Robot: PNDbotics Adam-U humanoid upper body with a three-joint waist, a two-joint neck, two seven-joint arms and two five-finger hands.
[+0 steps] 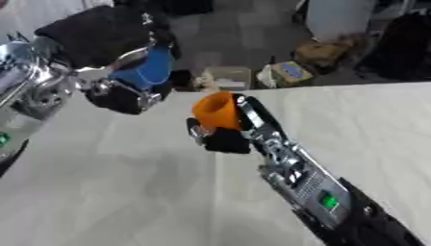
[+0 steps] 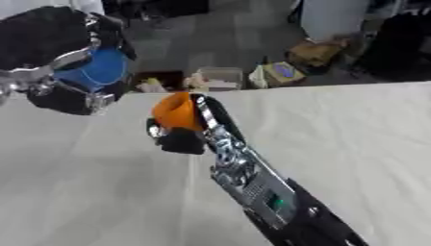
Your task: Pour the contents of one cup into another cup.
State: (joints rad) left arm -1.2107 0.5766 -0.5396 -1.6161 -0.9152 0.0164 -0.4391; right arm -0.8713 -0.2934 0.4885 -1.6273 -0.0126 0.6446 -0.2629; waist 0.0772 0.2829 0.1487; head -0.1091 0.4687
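Both cups are up off the pale cloth-covered table [image 1: 126,192] — one in each hand, near each other but not touching.

The left hand [image 1: 118,96] has its black fingers curled round a blue plastic cup [image 1: 150,69], lifted high at the far left and tipped, though I cannot tell how far or whether anything is leaving it. The right hand [image 1: 221,137] is closed round a small orange plastic cup [image 1: 215,110], held lower and toward the middle above the table, its mouth apparently facing up and away. Both cups look light, thin-walled and smooth — likely to flex or slip if squeezed at the rim, so the mid-body hold each hand has seems the right place. Contents are not visible. The blue rim probably needs bringing over the orange mouth before pouring.
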